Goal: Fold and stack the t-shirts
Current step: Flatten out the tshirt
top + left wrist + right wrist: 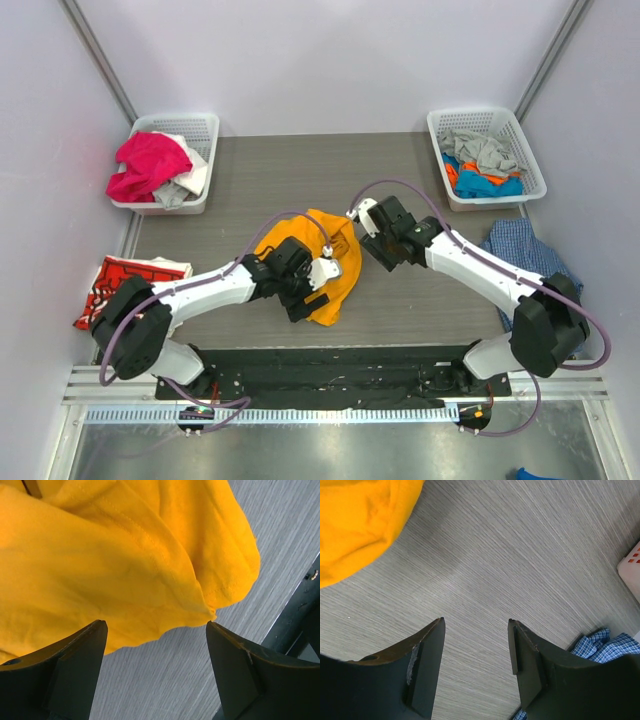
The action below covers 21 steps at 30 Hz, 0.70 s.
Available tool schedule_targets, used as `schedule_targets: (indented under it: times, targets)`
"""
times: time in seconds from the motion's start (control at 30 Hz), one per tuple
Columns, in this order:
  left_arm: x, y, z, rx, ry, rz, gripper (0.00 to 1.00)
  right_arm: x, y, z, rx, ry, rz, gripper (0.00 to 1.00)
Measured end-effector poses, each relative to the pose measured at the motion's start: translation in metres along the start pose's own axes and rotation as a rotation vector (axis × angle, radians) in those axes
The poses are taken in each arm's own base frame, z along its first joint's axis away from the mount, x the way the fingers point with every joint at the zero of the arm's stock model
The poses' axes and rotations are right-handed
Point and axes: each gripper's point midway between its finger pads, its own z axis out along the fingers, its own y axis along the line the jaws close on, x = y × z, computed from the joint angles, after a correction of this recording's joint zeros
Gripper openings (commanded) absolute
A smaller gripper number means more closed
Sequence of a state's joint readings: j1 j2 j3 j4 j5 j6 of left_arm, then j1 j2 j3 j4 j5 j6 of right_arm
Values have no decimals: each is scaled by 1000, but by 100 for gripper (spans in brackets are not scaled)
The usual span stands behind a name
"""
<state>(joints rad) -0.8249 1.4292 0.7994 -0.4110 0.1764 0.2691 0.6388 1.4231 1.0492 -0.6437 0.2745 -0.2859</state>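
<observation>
Top external view: the orange-yellow t-shirt (345,270) lies bunched in the middle of the grey table (420,290), between my two arms. My left gripper (303,305) sits at the shirt's near-left edge, over the cloth. My right gripper (375,250) is just beside the shirt's far-right edge, over bare tabletop.

From the left wrist, the left gripper (156,625) has its jaws spread wide with nothing gripped. The shirt (125,555) fills the upper part of that view. Its hemmed edge runs just past my fingertips (97,630), and a pointed fold of it comes right up to the other tip; I cannot tell whether it touches.

From the right wrist, the right gripper (476,622) stands partly open and holds nothing, with only table between the jaws. The shirt (360,525) is off at the upper left corner, apart from the fingers. A blue checked shirt (605,642) peeks out beside my right finger.

A red t-shirt with white print (125,285) lies at the table's left edge, well apart from both grippers. A white basket (200,125) and another (480,115) hold more clothes in the far corners.
</observation>
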Motion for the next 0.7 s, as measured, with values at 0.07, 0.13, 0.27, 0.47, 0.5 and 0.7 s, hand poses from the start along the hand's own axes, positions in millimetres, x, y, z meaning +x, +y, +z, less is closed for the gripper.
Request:
schedule_targets:
  times: [0.07,0.13,0.27,0.47,0.5,0.7]
  targets:
    - [-2,0,3,6,1,0,84,2,0,0,1,2,0,60]
    - [-7,0,5,12,-3,2,84,3,0,0,2,1,1,60]
    - [-18,-2,4,24,-28,3,84,3,0,0,2,-1,1,60]
    - [-26,-6,4,41,-49,-11,84,6,2,3,1,3,1,59]
    - [-26,-7,4,44,-48,-10,84,7,2,3,1,4,0,59]
    - [-23,-11,13,55,-29,-6,80,6,2,4,2,-1,2,59]
